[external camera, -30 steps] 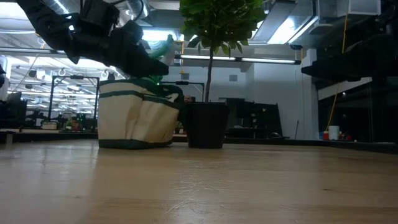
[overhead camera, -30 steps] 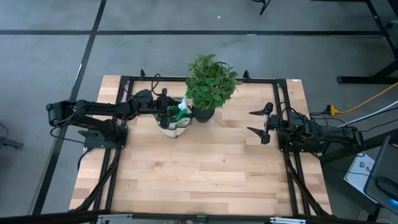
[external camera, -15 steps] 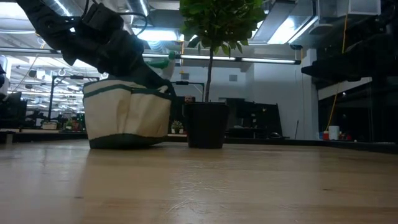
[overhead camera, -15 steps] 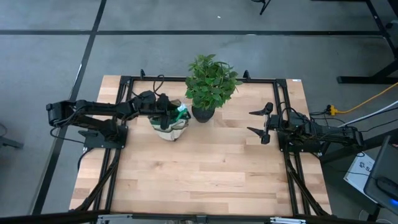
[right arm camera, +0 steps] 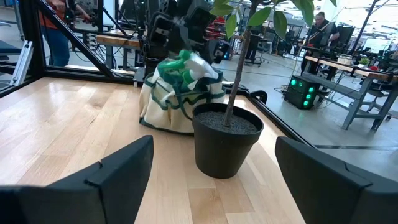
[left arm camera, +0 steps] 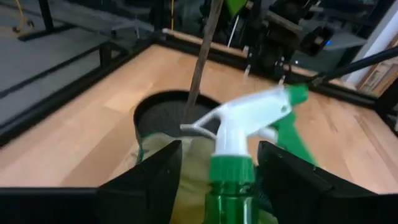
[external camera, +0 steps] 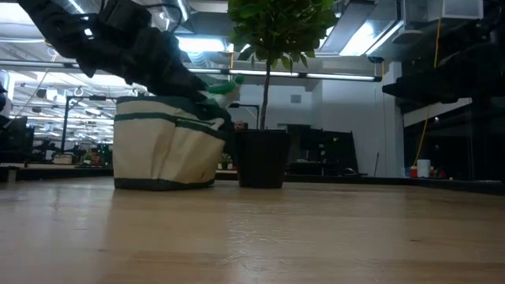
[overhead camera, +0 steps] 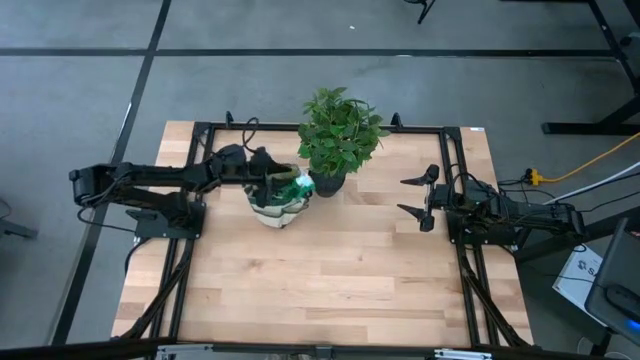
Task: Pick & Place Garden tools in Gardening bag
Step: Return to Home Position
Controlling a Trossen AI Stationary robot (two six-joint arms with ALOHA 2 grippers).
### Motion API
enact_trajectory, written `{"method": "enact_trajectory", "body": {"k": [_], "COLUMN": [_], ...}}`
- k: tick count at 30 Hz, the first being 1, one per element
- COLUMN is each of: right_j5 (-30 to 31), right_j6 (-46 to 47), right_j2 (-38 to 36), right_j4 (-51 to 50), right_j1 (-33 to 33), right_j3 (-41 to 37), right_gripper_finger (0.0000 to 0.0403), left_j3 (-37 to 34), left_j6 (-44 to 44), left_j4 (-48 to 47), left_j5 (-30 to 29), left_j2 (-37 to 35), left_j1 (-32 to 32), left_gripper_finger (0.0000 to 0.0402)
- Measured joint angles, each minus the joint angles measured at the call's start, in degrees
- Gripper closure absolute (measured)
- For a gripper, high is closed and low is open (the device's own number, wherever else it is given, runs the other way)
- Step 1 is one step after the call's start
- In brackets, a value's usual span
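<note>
The beige gardening bag (overhead camera: 278,205) with green trim stands on its base at the table's far left-centre, next to the black plant pot (overhead camera: 327,183). It also shows in the low view (external camera: 166,150). My left gripper (overhead camera: 272,182) is over the bag's mouth, opening around the translucent green spray bottle (left arm camera: 249,118). The bottle's white head and green nozzle (external camera: 219,87) stick out above the bag's rim toward the plant. The other garden tools do not show. My right gripper (overhead camera: 424,197) waits open and empty at the table's right. My left gripper has the spray bottle between its two fingers (left arm camera: 149,180). The green neck (left arm camera: 231,180) rises midway between them. The place of contact lies below the wrist picture's edge. The fingers slant down from the table's left. The bottle leans, its head toward the plant and its lower part inside the bag.
The leafy potted plant (overhead camera: 340,130) in its black pot (right arm camera: 227,140) stands just to the right of the bag. A black frame (overhead camera: 320,128) runs along the far and side edges. Bare wooden tabletop (overhead camera: 330,270) lies nearer. People and benches show beyond the table.
My left gripper, with the spray bottle, has stayed over the bag's mouth and opened a little wider. The bag has shifted toward the table's left and then back toward the right. The bottle's nozzle now sits lower and nearer the plant.
</note>
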Motion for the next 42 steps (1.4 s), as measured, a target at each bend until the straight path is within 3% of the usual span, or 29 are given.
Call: {"method": "enact_trajectory", "body": {"k": [7, 18, 26, 42], "right_j5": [0.0, 0.0, 0.0, 0.0], "right_j6": [0.0, 0.0, -0.01, 0.0], "right_j2": [-0.01, 0.0, -0.01, 0.0], "right_j4": [0.0, 0.0, 0.0, 0.0], "right_j1": [-0.01, 0.0, 0.0, 0.0], "right_j3": [0.0, 0.0, 0.0, 0.0], "right_gripper_finger": [0.0062, 0.0062, 0.0062, 0.0062], "left_j3": [0.0, 0.09, 0.09, -9.24], "left_j6": [3.46, 7.3, 13.61, 12.57], "left_j4": [-0.87, -9.61, -19.19, -29.52], "left_j5": [-0.01, -0.28, -0.24, -0.17], "left_j2": [-5.6, -16.31, -27.61, -53.19], "left_j1": [0.0, 0.0, -0.13, 0.02], "left_gripper_finger": [0.0157, 0.0153, 0.0153, 0.0153]}}
